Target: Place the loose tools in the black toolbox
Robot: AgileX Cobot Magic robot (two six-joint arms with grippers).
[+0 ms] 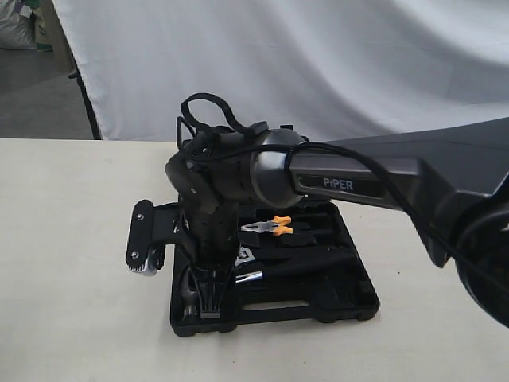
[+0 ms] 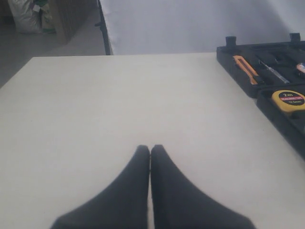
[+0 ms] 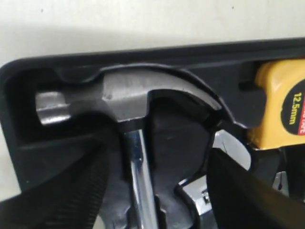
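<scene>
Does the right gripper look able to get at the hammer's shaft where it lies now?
Likely yes. The right gripper is open, with one finger on each side of the shaft of the hammer lying in the toolbox. Nothing shows between the fingers and the shaft.

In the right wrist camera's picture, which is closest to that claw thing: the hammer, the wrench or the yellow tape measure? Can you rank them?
1. The hammer, its shaft lying inside the open right gripper.
2. The wrench, just outside one jaw.
3. The yellow tape measure, farther off, past the hammer's claw.
</scene>
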